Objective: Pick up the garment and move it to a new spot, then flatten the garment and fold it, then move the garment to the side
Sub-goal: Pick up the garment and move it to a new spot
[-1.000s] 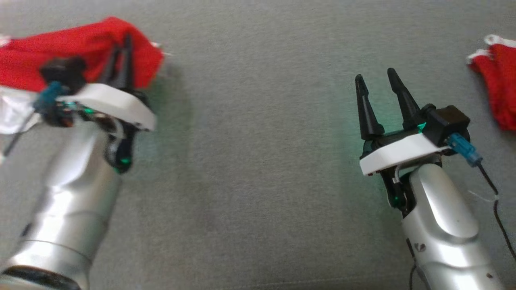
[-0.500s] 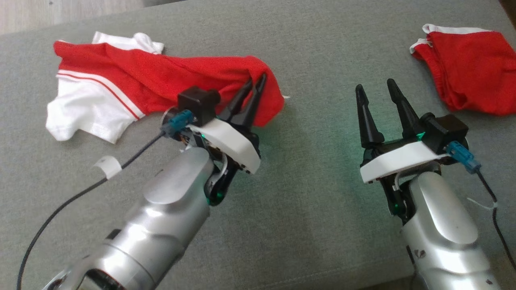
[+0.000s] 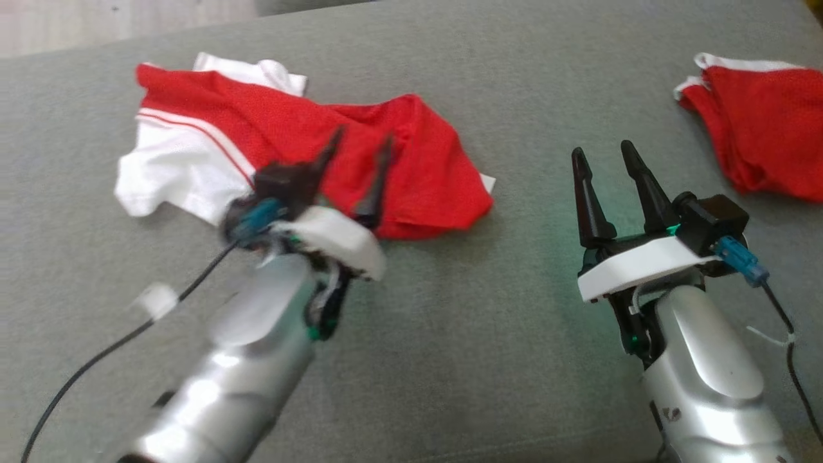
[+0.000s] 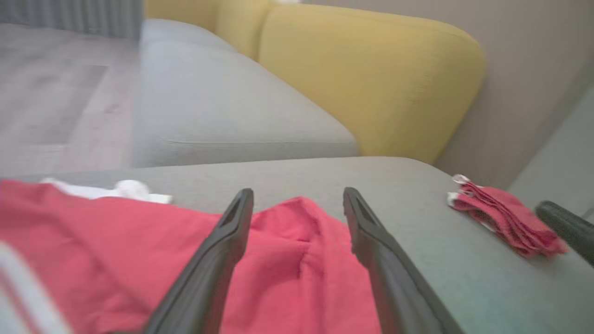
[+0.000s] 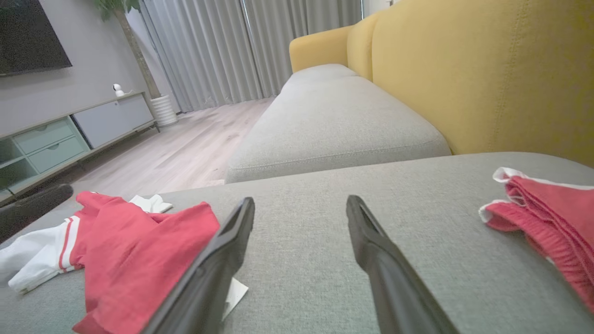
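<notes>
The garment (image 3: pixel 424 180), a red and white shirt, lies crumpled on the grey cushion (image 3: pixel 450 360) at the left. My left gripper (image 3: pixel 362 136) hangs over its red part, open, with nothing between the fingers. In the left wrist view the left gripper (image 4: pixel 298 192) stands spread above the garment's red cloth (image 4: pixel 116 250). My right gripper (image 3: pixel 601 149) is open over bare cushion to the right of the garment. The right wrist view shows the right gripper (image 5: pixel 300 200) open, with the garment (image 5: pixel 134 250) at its left.
A second red cloth (image 3: pixel 765 128) with white trim lies at the far right of the cushion. A yellow backrest (image 5: pixel 487 79) and another grey seat (image 5: pixel 334 120) lie beyond. Wooden floor (image 5: pixel 185 148) and a low cabinet (image 5: pixel 69 134) are off the cushion's far edge.
My left gripper has opened and let go of the garment, which now lies crumpled on the cushion. The head camera has shifted. The right gripper stays as it was.
</notes>
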{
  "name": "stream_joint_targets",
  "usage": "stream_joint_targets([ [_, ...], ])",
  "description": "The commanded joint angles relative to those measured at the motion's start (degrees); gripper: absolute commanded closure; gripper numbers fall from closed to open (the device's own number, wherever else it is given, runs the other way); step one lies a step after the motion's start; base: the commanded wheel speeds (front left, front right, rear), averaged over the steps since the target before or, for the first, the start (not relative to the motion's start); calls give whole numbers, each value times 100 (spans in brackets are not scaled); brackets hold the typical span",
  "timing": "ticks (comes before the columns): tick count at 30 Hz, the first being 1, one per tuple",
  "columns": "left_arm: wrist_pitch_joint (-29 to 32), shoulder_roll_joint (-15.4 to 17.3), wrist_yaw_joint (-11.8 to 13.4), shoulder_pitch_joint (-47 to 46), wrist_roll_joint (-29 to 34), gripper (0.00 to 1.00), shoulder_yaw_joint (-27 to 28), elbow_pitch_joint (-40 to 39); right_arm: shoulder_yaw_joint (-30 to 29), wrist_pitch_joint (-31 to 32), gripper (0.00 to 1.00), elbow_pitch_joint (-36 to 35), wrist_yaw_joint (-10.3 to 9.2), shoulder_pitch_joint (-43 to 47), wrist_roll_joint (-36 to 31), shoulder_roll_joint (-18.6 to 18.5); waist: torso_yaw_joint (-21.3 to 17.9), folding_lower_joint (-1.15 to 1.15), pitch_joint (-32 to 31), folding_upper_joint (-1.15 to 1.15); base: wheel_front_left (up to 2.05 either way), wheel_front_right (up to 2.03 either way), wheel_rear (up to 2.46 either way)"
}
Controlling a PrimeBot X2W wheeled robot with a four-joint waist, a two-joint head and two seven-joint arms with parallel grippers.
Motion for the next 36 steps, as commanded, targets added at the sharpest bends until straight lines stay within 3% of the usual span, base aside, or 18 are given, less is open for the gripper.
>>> stream_joint_targets([
  [1,-60,240,165,127,225,0,496,-230,77,-62,0,-156,22,8,-10,71,154,0,-101,0,0,0,0],
  [9,-61,705,576,1496,1095,0,2077,-752,-22,-62,0,-26,22,171,-58,71,556,0,-393,0,0,0,0],
  [13,-62,705,531,2317,1547,0,2880,-1093,-92,-62,0,59,22,303,-101,71,712,0,-557,0,0,0,0],
  [19,-62,493,451,3146,2208,0,3602,-1608,-185,-62,0,240,22,561,-114,71,816,0,-824,0,0,0,0],
  [28,-62,162,249,4145,2945,0,4178,-2148,-147,-62,0,394,22,987,-75,71,777,0,-1220,0,0,0,0],
  [36,-62,4,67,4318,3193,0,4386,-2171,-132,-62,0,431,22,1150,-74,71,812,0,-1271,0,0,0,0],
])
